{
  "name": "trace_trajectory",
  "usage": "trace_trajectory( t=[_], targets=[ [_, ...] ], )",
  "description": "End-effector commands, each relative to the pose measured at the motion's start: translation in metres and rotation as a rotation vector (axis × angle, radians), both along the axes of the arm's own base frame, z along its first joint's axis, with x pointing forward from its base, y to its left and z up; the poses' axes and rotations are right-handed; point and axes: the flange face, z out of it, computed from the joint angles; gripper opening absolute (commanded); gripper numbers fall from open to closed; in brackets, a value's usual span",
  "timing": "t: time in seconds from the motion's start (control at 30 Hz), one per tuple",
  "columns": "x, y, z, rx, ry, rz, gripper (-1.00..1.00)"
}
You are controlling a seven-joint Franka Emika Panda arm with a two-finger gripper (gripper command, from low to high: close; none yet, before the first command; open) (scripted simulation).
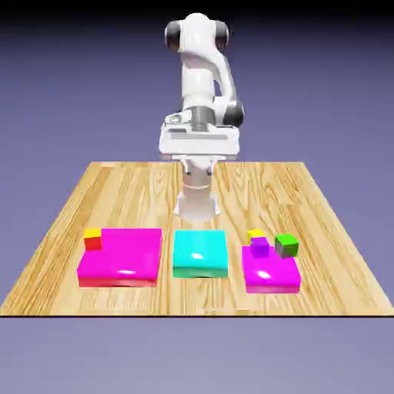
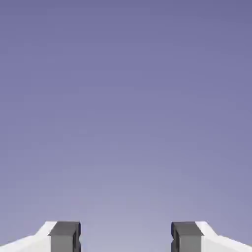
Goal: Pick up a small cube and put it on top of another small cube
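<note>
On the exterior view's left, a wide flat magenta block lies on the pale wooden plank table. At that block's far left corner sits the tiny cube with a yellow top and red sides; whether it stands on the block or just against its edge cannot be told from this angle. In the middle lies a flat cyan block, apart from the magenta one. On the exterior view's right lies a smaller flat magenta block. At its far edge sits the tiny plain yellow cube, half hidden behind a small purple cube that touches it from the near side; a small green cube stands just beside the purple one, further right.

The white robot arm rises behind the cyan block, folded over itself, with the hand held level high above the table. The claw is best seen in the hand view: two dark grey fingertips stand wide apart, spread with nothing between them, and only the plain blue-violet backdrop shows ahead of them. Both small cubes lie well apart from the claw, far below it and nearer the table's front: the yellow one off to the exterior view's right, the red-sided one off to its left
</note>
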Motion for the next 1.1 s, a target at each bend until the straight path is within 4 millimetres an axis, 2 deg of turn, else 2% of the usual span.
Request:
trace_trajectory(
  t=[0.0, 0.1, 0.2, 0.3, 0.4, 0.43, 0.47, 0.73, 0.77, 0.8, 0.83, 1.07],
  targets=[
    [-0.001, 0.019, -0.02, 0.008, 0.067, 0.027, 0.0],
    [-0.016, 0.074, -0.08, 0.011, 0.267, 0.102, 0.0],
    [-0.048, 0.123, -0.137, -0.017, 0.467, 0.168, 0.0],
    [-0.093, 0.161, -0.19, -0.078, 0.661, 0.221, 0.0],
    [-0.149, 0.185, -0.238, -0.171, 0.845, 0.263, 0.0],
    [-0.157, 0.187, -0.244, -0.187, 0.871, 0.268, 0.0],
    [-0.157, 0.187, -0.244, -0.188, 0.871, 0.268, 0.0],
    [-0.165, 0.185, -0.31, -0.187, 0.87, 0.268, 0.0],
    [-0.165, 0.184, -0.313, -0.188, 0.87, 0.268, 0.0],
    [-0.165, 0.184, -0.313, -0.188, 0.87, 0.268, -1.0],
    [-0.165, 0.184, -0.313, -0.188, 0.87, 0.268, -1.0],
    [-0.158, 0.188, -0.255, -0.187, 0.871, 0.268, -1.0]
  ],
)
